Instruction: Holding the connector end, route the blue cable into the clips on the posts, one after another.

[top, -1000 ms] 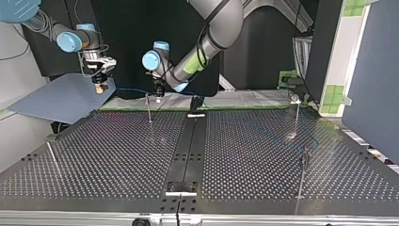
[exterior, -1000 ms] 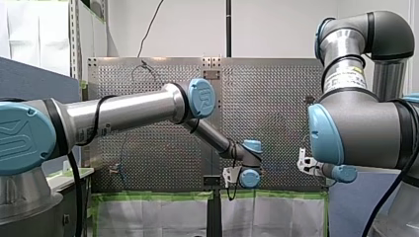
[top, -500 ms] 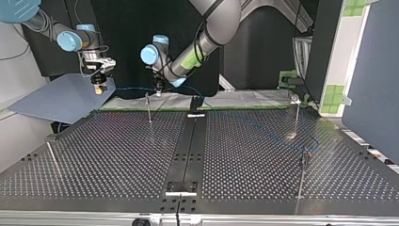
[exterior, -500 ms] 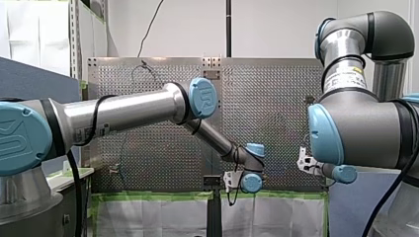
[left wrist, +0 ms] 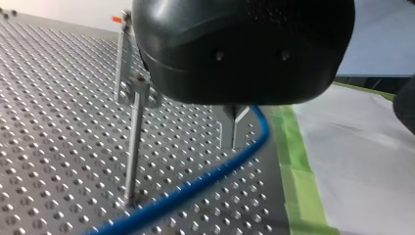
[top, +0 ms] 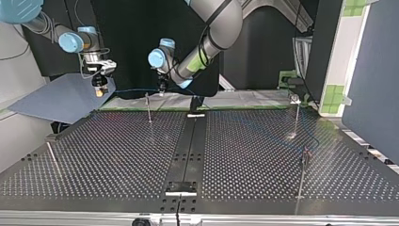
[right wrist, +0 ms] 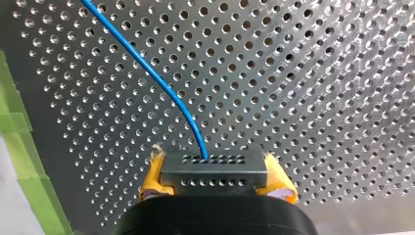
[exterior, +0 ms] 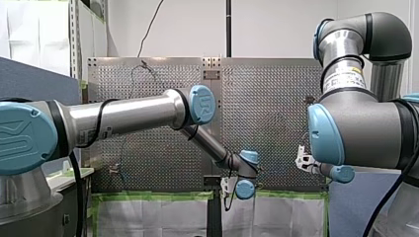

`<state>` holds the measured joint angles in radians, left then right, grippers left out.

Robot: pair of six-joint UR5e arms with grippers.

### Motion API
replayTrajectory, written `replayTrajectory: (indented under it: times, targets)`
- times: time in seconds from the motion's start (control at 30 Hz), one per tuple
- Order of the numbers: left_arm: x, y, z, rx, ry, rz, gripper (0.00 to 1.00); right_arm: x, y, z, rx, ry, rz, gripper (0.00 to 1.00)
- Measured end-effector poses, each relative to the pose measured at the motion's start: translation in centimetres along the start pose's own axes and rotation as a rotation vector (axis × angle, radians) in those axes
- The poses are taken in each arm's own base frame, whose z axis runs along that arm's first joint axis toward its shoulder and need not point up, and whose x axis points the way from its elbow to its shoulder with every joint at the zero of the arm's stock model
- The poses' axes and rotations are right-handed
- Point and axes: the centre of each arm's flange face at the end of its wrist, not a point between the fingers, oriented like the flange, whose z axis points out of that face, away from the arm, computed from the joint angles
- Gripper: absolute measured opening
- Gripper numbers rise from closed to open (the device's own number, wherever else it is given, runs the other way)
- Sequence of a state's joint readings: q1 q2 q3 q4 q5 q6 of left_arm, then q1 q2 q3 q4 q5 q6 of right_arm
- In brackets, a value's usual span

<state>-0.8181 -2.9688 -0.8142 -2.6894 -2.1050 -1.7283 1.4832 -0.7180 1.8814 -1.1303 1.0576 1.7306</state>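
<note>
**Blue cable (right wrist: 161, 84) gripped at two places**

My right tool (right wrist: 215, 185) is clamped on the connector (right wrist: 214, 164), a dark block with rows of small holes. The yellow pads (right wrist: 154, 178) press on it from both sides. The blue cable leaves the middle of the block and curves away over the perforated surface (right wrist: 318, 73).

In the top view my right tool hangs at the view's left, past the surface's far edge and above a grey-blue panel (top: 56, 101). From there the cable runs almost level through the air to my left tool (top: 161, 92). That tool hangs just to the right of the top of a thin post (top: 148, 109) near the far edge. Whether the cable touches the post's top cannot be told from this view.

In the left wrist view the metal fingers (left wrist: 227, 129) are drawn narrow, closed on the cable. The cable comes out at their side, bends and sweeps low past the post's foot. The clip (left wrist: 142, 90) at the post's top stands beside the fingers, apart from the cable. A second post (left wrist: 122, 58) stands farther off, and green tape (left wrist: 293, 166) lines the surface's edge.

Past my left tool, in the top view, the cable drops to the surface. It trails faintly toward the view's right, near two more posts (top: 297, 117).
</note>
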Motion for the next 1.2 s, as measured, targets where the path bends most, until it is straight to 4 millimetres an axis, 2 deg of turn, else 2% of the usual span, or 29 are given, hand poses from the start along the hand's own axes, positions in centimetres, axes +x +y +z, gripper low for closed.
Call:
replayTrajectory:
  times: [0.23, 0.4, 0.57, 1.2]
  targets:
    - [0.0, 1.0, 1.0, 0.010, 0.001, -0.007, 0.00, -0.6, -0.1, 0.8, 0.008, 0.008, 0.007, 0.00]
    - [-0.3, 1.2, 1.5, 0.030, -0.012, -0.021, 0.00, -1.4, -0.4, 1.6, 0.019, 0.005, 0.006, 0.00]
    - [-0.4, 1.0, 1.7, 0.047, -0.021, -0.028, 0.00, -1.2, -0.6, 2.5, 0.023, 0.010, 0.003, 0.00]
    - [-3.6, 0.9, 2.9, 0.055, -0.091, -0.071, 0.00, -0.7, -0.7, 4.1, 0.017, 0.021, 0.000, 0.00]
